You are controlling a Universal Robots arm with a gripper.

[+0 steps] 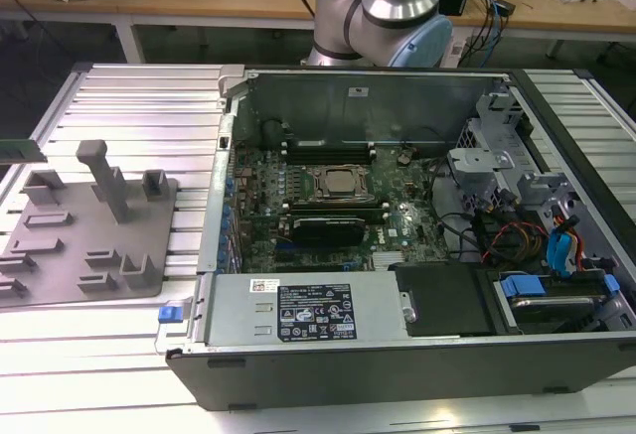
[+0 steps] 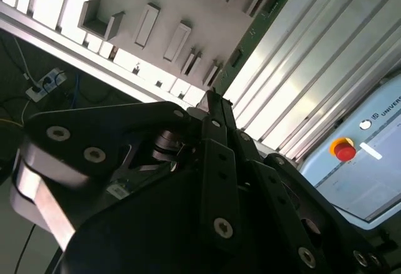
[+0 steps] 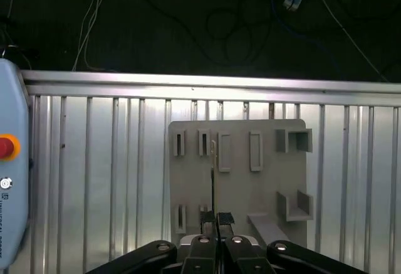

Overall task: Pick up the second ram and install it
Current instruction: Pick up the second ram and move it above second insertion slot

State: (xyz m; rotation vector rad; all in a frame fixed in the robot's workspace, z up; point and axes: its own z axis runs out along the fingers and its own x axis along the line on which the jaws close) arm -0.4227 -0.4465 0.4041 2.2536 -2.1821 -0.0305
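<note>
1. Second ram (image 2: 254, 36): in the second wrist view it is a thin green circuit stick that runs out from the fingertips of the gripper (image 2: 213, 95). Small dark parts sit on its green face.
2. In the first wrist view the gripper (image 3: 216, 219) has its two jaws closed together on the second ram (image 3: 213, 180). Here the stick is seen from its thin edge, as a narrow dark line.
3. The stick is held over the grey holder plate (image 3: 250, 192), in line with one of the plate's slots. Whether its far end touches the plate, I cannot tell.
4. In the exterior view a piece of the green stick (image 1: 18, 148) shows at the view's left edge, higher than the holder plate (image 1: 75, 275) and well apart from the open computer case (image 1: 358, 96).
5. The plate lies on a ribbed metal table (image 3: 94, 161).
6. Inside the case the processor socket (image 1: 336, 184) sits in the middle of the board.
7. A black and white label (image 1: 316, 313) is on the grey box at the near side of the case. Its print is too small to tell.
8. A pale blue control panel (image 2: 369, 161) with a red button (image 2: 344, 150) lies on the table. Some letters stand at its edge, cut off by the frame.
</note>
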